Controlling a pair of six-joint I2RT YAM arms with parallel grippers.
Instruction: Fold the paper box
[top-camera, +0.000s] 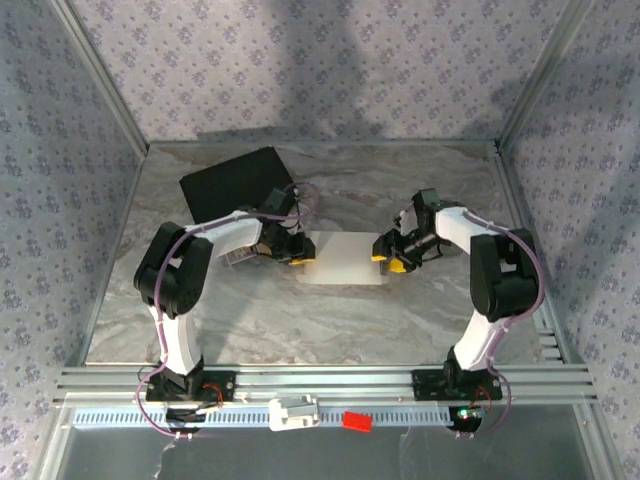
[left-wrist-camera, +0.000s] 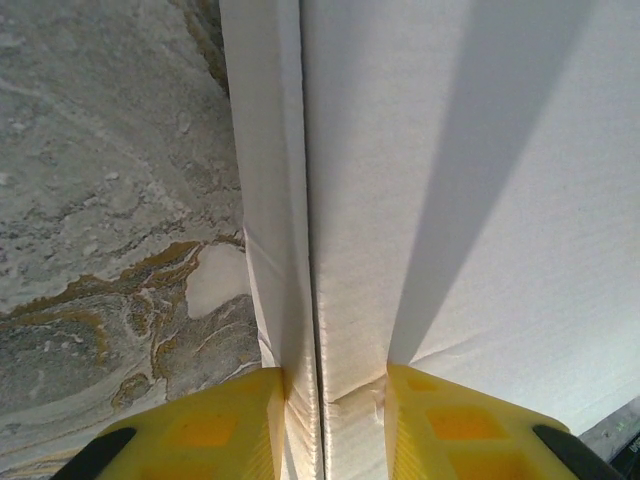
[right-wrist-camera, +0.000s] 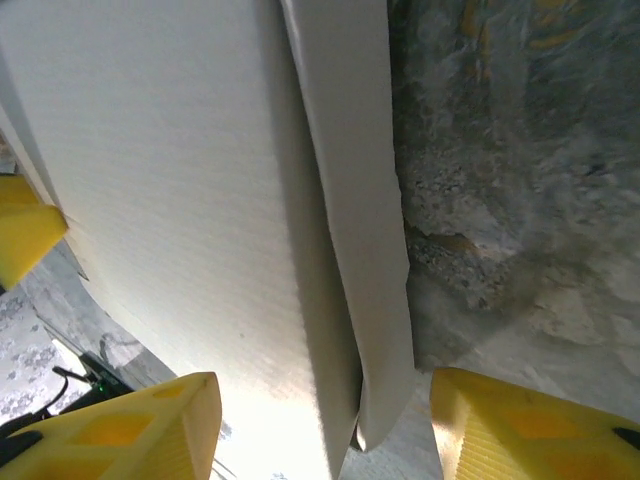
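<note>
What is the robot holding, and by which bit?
The left claw pinches the white thin-cardboard paper box by its folded side edge; the right claw sits open around the opposite edge.

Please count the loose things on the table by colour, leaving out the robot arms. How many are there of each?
White: 1, the paper box
Black: 1, the flat case
Total: 2

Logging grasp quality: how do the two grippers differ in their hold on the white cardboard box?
Left gripper fingers sit narrow, pressing the white cardboard box's fold; right gripper fingers spread wide. Left touches cardboard on both sides; one right finger stands clear. Both straddle a box end.
</note>
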